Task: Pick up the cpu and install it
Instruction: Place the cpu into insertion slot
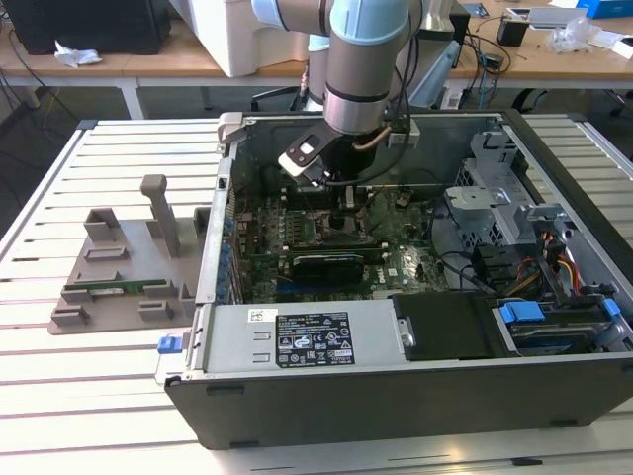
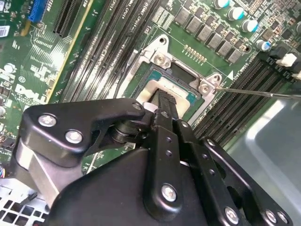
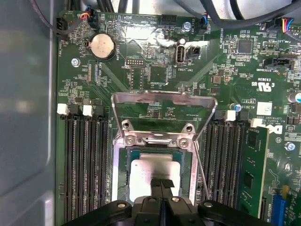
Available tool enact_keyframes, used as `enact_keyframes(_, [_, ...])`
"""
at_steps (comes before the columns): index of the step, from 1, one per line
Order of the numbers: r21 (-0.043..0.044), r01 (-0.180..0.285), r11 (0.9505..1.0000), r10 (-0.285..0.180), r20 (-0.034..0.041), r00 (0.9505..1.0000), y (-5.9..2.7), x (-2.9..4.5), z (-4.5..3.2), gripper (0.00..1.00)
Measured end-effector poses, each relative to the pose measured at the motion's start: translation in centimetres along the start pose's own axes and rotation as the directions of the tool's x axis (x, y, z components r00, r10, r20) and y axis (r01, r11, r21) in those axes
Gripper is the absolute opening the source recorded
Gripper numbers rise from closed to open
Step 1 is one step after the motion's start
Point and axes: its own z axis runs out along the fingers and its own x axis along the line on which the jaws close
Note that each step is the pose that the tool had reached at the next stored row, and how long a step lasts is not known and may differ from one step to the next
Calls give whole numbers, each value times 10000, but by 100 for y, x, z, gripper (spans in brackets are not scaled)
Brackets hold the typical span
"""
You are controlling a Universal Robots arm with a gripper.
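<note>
fingers (image 3: 156, 186): pressed together, with no gap between them in both wrist views. the tips of the gripper (image 3: 161, 181) sit over the silvery top of the cpu (image 3: 146, 170); contact with it cannot be told.

cpu: lies flat inside the socket (image 3: 120, 174), with its thin green edge showing around the metal top. in the second wrist view the gripper (image 2: 162, 97) stands over the cpu (image 2: 151, 87) near one edge of its top.

retaining frame (image 3: 164, 96): swung open, clear of the cpu. the thin lever (image 3: 202, 176) is released and runs along one side of the socket.

socket position: on the motherboard (image 3: 155, 75), between two banks of memory slots (image 3: 87, 160). a green memory stick (image 3: 249, 169) is seated in the bank beyond the lever. a coin battery (image 3: 102, 46) sits near an edge of the motherboard.

exterior view: the arm (image 1: 361, 69) reaches down into the open computer case (image 1: 396, 396), with the gripper (image 1: 344, 198) above the middle of the motherboard (image 1: 406, 262). the case lies on a slatted table (image 1: 59, 396). a grey fixture (image 1: 119, 267) rests on the table just beside the case, toward the exterior view's left.
</note>
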Motion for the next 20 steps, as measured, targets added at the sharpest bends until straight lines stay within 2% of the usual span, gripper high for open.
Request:
enact_keyframes(3, [7, 12, 10000, -12, 21, 10000, 20, 2, 13, 11])
enact_keyframes(8, [87, 12, 10000, -12, 25, 10000, 171, 1, 43, 11])
enact_keyframes(9, [86, 10, 10000, -10, 28, 10000, 172, 4, 25, 11])
enact_keyframes(10, [70, 12, 10000, -12, 0, 10000, 173, 8, 0, 11])
enact_keyframes(11, [80, 11, 10000, -11, 15, 10000, 168, 5, -77, 11])
enact_keyframes(14, [82, 11, 10000, -11, 20, 10000, 159, 4, -226, 11])
enact_keyframes(20, [82, 11, 10000, -11, 21, 10000, 153, 4, -324, 11])
